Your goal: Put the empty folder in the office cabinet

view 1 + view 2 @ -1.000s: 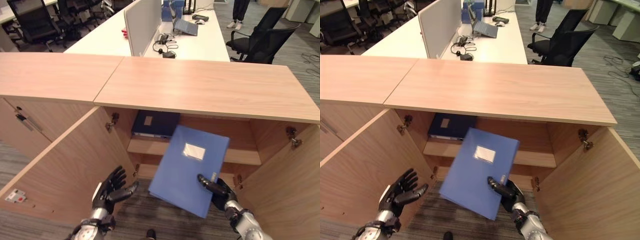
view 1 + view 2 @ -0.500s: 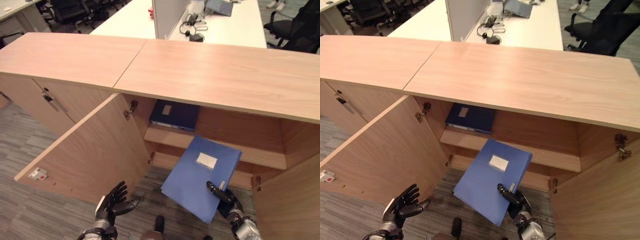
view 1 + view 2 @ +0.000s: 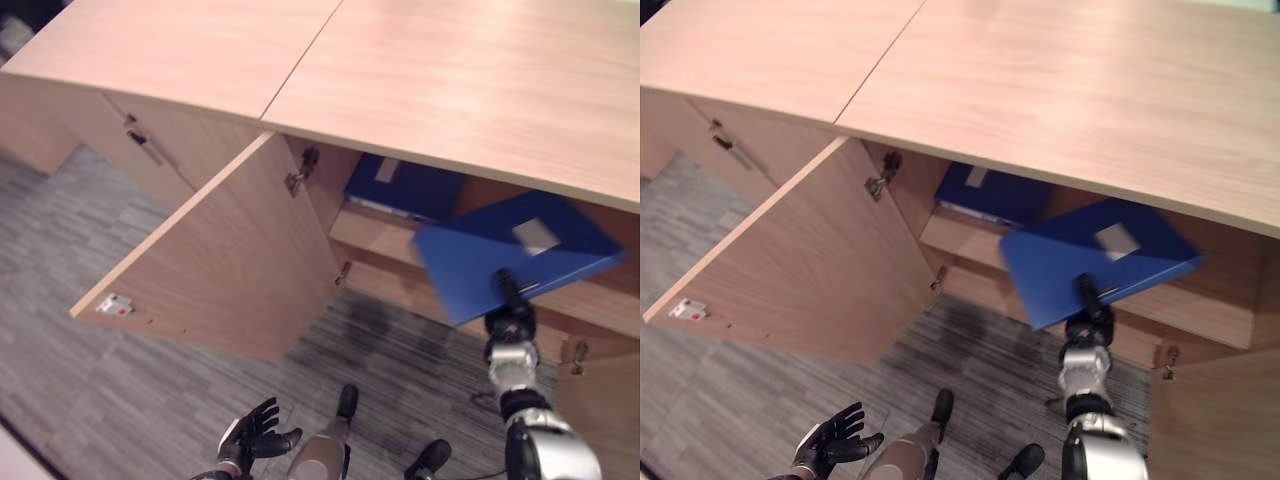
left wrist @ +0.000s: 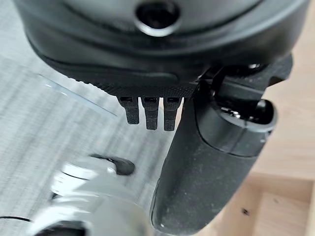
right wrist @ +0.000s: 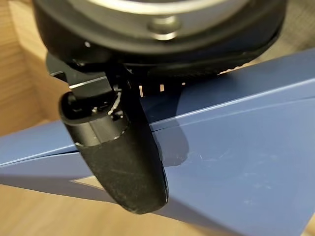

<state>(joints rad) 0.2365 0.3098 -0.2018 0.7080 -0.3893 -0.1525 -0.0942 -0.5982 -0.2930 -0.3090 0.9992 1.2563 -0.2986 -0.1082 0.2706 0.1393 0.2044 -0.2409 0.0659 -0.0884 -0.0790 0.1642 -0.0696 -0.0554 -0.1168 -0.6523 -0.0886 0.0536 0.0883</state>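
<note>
The right hand pinches the blue folder — thumb lying flat across its top face, near the edge — with pale wood of the cabinet beyond.

From the head we look steeply down with both eyes, set slightly apart, sharing the open office cabinet and the grey floor before it. Each wrist camera peers along its own hand from very close: our right hand with the blue folder just beyond its thumb, our left hand above the floor
</note>
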